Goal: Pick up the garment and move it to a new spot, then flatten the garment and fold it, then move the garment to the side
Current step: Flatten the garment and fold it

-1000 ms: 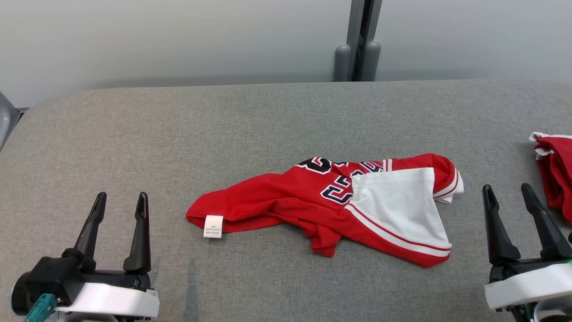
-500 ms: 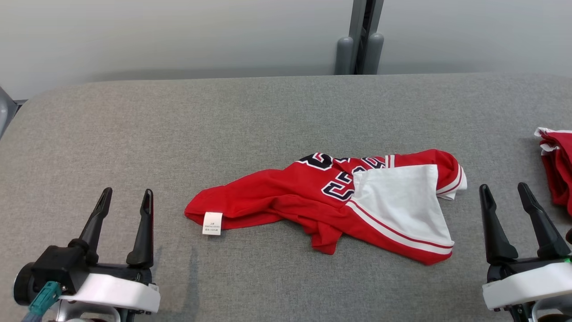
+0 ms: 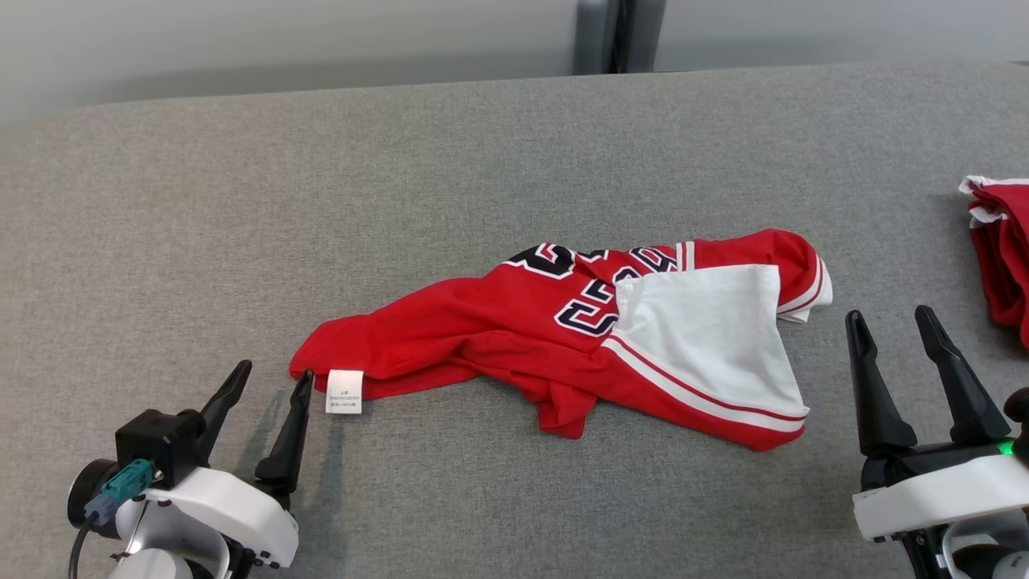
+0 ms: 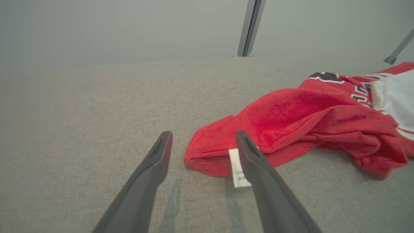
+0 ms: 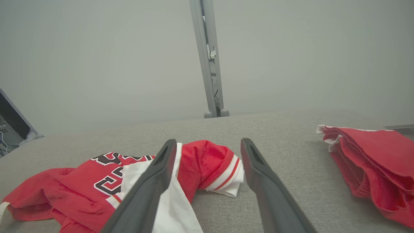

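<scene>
Grey padded table (image 3: 482,161), pale wall (image 3: 241,40) behind. Item: red-and-white shirt (image 3: 498,330), crumpled mid-table, unheld. Left gripper (image 3: 273,371) was spread, tips just beside the corner bearing the label (image 3: 344,392). Right gripper (image 3: 887,314) was spread, near the white end. Risk: pinching only the label or one layer would likely let the cloth slip. Second red cloth (image 3: 1001,265) lay at the table's right edge.

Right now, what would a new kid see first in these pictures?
The crumpled red shirt with a white panel, lying in the middle of the gray surface. Next, the open left gripper close beside the shirt's white tag, and the open right gripper near its other end. Another red cloth sits at the right edge.
</scene>
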Robot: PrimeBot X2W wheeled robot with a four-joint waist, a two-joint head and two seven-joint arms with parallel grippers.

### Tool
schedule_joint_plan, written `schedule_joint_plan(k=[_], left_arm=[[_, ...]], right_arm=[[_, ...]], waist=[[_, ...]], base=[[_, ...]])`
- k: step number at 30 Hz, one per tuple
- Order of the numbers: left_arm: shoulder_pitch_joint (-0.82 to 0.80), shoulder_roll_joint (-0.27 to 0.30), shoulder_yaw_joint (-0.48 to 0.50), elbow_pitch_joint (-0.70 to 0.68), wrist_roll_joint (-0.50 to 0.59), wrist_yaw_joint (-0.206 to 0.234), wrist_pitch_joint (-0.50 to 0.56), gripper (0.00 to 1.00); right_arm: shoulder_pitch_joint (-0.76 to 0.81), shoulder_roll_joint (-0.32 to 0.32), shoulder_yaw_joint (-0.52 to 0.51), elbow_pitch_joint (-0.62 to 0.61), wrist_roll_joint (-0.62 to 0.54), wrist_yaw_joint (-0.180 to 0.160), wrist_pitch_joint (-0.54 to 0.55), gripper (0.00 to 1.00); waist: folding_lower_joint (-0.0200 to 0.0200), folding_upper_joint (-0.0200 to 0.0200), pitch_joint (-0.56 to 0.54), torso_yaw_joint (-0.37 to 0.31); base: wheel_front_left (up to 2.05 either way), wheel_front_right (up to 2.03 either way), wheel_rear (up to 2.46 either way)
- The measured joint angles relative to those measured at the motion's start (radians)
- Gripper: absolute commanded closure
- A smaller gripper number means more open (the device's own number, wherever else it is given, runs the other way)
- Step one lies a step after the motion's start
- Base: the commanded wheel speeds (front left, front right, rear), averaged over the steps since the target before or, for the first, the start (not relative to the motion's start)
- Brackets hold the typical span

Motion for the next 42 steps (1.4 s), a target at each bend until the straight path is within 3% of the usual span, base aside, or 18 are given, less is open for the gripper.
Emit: schedule_joint_plan(k=[16, 17, 18, 27, 33, 34, 35, 36, 42], left_arm=[[-0.157, 0.043, -0.066, 0.237, 0.028, -0.091, 0.008, 0.00], [-0.164, 0.043, -0.069, 0.247, 0.028, -0.096, 0.008, 0.74], [-0.164, 0.043, -0.069, 0.247, 0.028, -0.096, 0.008, 1.00], [-0.186, 0.033, -0.087, 0.275, 0.031, -0.100, -0.014, 1.00], [-0.208, 0.024, -0.098, 0.288, 0.030, -0.105, -0.030, 1.00], [-0.215, 0.022, -0.101, 0.290, 0.030, -0.106, -0.031, 1.00], [-0.219, 0.018, -0.104, 0.289, 0.031, -0.106, -0.035, 1.00], [-0.221, 0.014, -0.107, 0.286, 0.031, -0.105, -0.041, 1.00], [-0.237, 0.015, -0.110, 0.245, 0.050, -0.087, -0.074, 1.00]], right_arm=[[-0.037, 0.004, 0.023, 0.018, 0.007, 0.000, -0.013, 0.00], [-0.037, 0.003, 0.031, 0.022, 0.007, 0.000, -0.012, 0.00], [-0.037, 0.003, 0.031, 0.022, 0.007, 0.000, -0.012, 0.00], [-0.096, -0.072, 0.147, 0.052, 0.002, 0.000, 0.017, 0.00], [-0.210, -0.136, 0.228, 0.145, 0.038, 0.000, 0.038, 0.00], [-0.228, -0.142, 0.236, 0.166, 0.046, 0.000, 0.037, 0.11], [-0.245, -0.149, 0.245, 0.184, 0.054, 0.000, 0.038, 0.61], [-0.258, -0.162, 0.262, 0.203, 0.064, 0.000, 0.051, 1.00], [-0.310, -0.187, 0.259, 0.219, 0.115, 0.000, 0.004, 1.00]], waist=[[0.0001, 0.0000, 0.082, -0.047], [0.0000, 0.0000, 0.084, -0.049], [0.0000, 0.0000, 0.084, -0.049], [0.0001, 0.0000, 0.092, -0.044], [0.0000, 0.0000, 0.098, -0.023], [0.0000, 0.0000, 0.099, -0.018], [0.0000, 0.0000, 0.099, -0.013], [0.0001, 0.0000, 0.099, -0.008], [0.0001, 0.0000, 0.103, 0.016]], base=[[0.00, 0.00, 0.00], [0.00, 0.00, 0.00], [0.00, 0.00, 0.00], [0.00, 0.00, 0.00], [0.00, 0.00, 0.00], [0.00, 0.00, 0.00], [0.00, 0.00, 0.00], [0.00, 0.00, 0.00], [0.00, 0.00, 0.00]])
